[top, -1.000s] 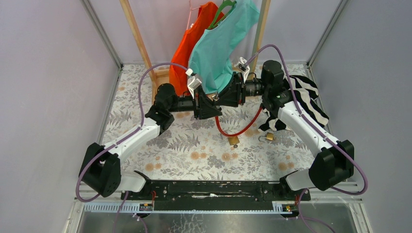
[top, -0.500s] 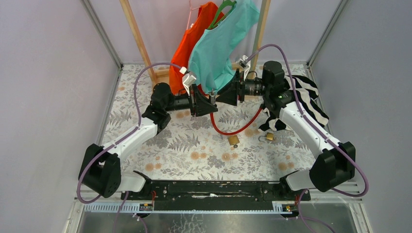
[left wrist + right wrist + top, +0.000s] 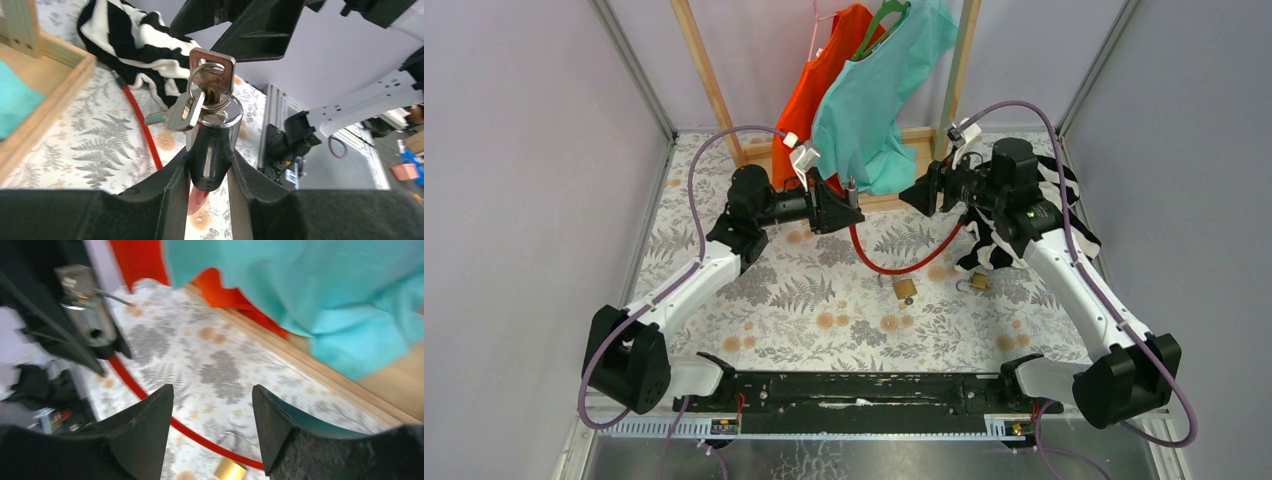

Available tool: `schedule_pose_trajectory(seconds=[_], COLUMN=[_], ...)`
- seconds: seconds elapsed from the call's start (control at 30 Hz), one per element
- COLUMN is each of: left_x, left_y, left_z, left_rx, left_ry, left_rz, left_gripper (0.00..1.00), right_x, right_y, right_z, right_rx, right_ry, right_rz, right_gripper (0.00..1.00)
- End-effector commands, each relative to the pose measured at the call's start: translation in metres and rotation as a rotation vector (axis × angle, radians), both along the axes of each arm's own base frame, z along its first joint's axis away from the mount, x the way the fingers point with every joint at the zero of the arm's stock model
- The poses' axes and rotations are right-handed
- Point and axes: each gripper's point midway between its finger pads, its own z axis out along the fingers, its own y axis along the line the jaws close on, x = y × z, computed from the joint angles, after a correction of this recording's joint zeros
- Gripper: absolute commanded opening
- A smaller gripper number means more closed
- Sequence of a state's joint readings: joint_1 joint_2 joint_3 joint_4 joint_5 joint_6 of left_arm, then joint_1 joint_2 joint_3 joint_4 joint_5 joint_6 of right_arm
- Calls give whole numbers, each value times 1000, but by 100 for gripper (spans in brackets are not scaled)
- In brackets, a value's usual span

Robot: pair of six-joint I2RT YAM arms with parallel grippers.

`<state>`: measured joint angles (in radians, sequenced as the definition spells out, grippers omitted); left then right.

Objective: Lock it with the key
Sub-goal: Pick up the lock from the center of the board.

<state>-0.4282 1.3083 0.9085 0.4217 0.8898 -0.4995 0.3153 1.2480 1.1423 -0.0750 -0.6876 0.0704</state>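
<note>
A red cable lock (image 3: 894, 268) loops over the fern-print table. My left gripper (image 3: 842, 196) is shut on its black-and-chrome lock head (image 3: 212, 150) and holds it above the table. A silver key (image 3: 212, 75) with spare keys on a ring stands in the head's end. My right gripper (image 3: 921, 195) is open and empty, apart from the key and to its right, facing it. In the right wrist view the lock head (image 3: 92, 322) and key (image 3: 75, 277) show at the upper left, beyond the open gripper (image 3: 212, 395).
Two brass padlocks (image 3: 905, 289) (image 3: 977, 283) lie on the table under the arms. A wooden rack (image 3: 709, 80) holds an orange garment (image 3: 809, 90) and a teal garment (image 3: 874, 90) at the back. A black-and-white striped cloth (image 3: 1064, 210) lies at the right.
My right gripper has drawn back to the right, away from the key. My left gripper has moved a little left and back with the lock head.
</note>
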Motion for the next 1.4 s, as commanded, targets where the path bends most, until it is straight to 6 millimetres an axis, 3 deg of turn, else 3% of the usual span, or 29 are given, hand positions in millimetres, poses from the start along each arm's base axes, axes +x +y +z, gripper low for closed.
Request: schedule_pose_trajectory(seconds=[0.0, 0.1, 0.23, 0.4, 0.67, 1.13, 1.37], left_x=[11, 12, 14, 15, 22, 16, 14], left_y=[10, 14, 18, 23, 32, 32, 32], left_z=[32, 30, 27, 26, 22, 24, 30], left_rx=[34, 55, 77, 107, 138, 121, 117], left_ry=[-156, -182, -181, -169, -156, -169, -181], left_rz=[71, 97, 128, 159, 230, 216, 210], left_gripper=[0, 0, 0, 0, 0, 0, 0], right_x=[28, 32, 31, 51, 92, 119, 125], right_y=[-58, -83, -93, -98, -122, -148, -151], right_z=[-41, -88, -141, -177, -229, -261, -272], right_rx=[-238, -346, -394, -416, -437, -499, -526], right_ry=[-7, 68, 205, 330, 504, 542, 555], right_rz=[-306, -396, -431, -502, -639, -727, -734], right_gripper=[67, 68, 68, 68, 67, 65, 60])
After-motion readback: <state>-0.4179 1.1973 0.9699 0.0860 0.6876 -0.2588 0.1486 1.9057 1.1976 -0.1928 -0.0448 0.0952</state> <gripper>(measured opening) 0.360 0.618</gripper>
